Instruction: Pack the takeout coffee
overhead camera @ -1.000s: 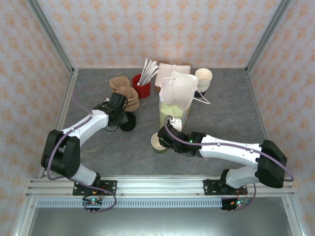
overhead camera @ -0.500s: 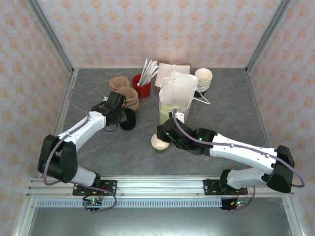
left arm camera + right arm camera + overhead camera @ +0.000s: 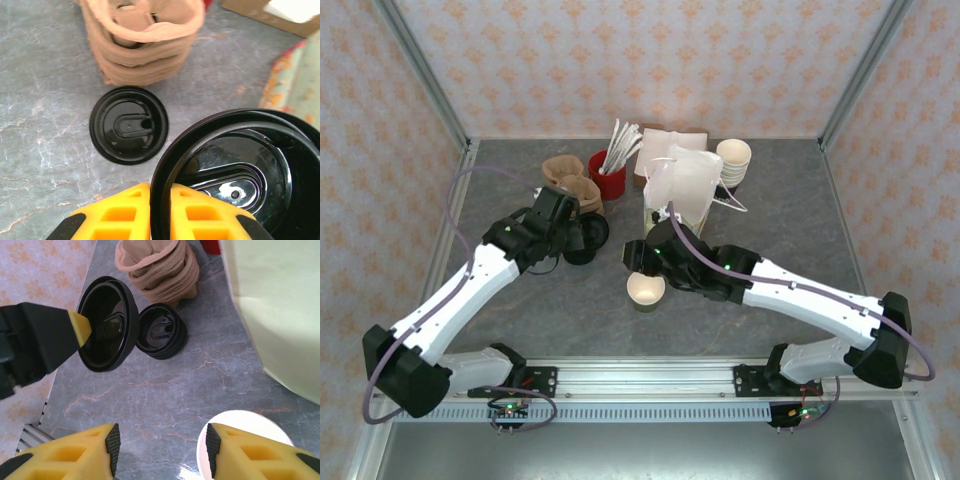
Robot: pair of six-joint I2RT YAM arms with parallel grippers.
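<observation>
As left fingers (image 3: 120, 215) raise lid (image 3: 225, 175) (rim pinched) | right fingers (image 3: 65, 455) widen over cup (image 3: 646, 289)

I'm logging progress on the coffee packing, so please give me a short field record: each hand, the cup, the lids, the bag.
left hand: shut on the rim of a black lid, held tilted off the table
right hand: open, empty, close by the coffee cup
coffee cup: upright on the table, no lid on it, in front of the paper bag
lid stack: on the table beside the brown carrier stack
paper bag: upright
task state: cup not yet lidded or bagged
</observation>
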